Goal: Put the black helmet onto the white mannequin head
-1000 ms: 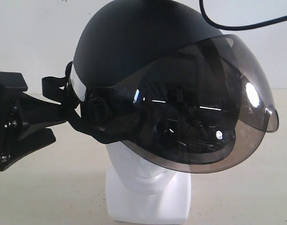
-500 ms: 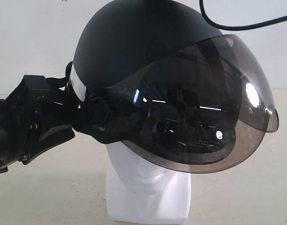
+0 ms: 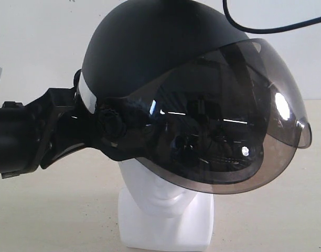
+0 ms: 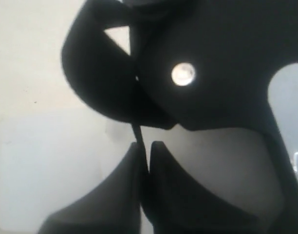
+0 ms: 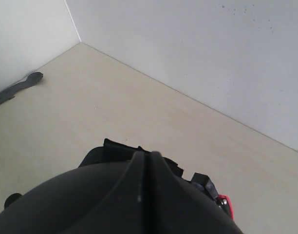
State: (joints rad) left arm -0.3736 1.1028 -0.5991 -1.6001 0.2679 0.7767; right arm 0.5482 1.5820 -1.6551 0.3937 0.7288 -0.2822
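The black helmet [image 3: 150, 52] rests over the white mannequin head [image 3: 160, 197], its smoky visor [image 3: 228, 121] covering the face; only chin and neck base show. My left gripper [image 3: 76, 128] reaches in from the left to the helmet's side rim. In the left wrist view this gripper [image 4: 146, 146] is shut on a thin black strap [image 4: 138, 132] hanging from the helmet [image 4: 217, 48]. My right gripper [image 5: 146, 155] is shut with nothing between its fingers, just over the helmet's dome [image 5: 46, 209]. It is out of the exterior view.
A black cable [image 3: 270, 29] loops above the visor. The beige table [image 3: 55, 210] meets white walls [image 5: 188, 44] behind. A grey flat tool [image 5: 17, 87] lies near the wall corner. Part of the left arm [image 5: 207, 187] shows beyond the helmet.
My left gripper has moved right from the frame's edge up to the helmet's side and has closed on the strap. The helmet and head have not shifted.
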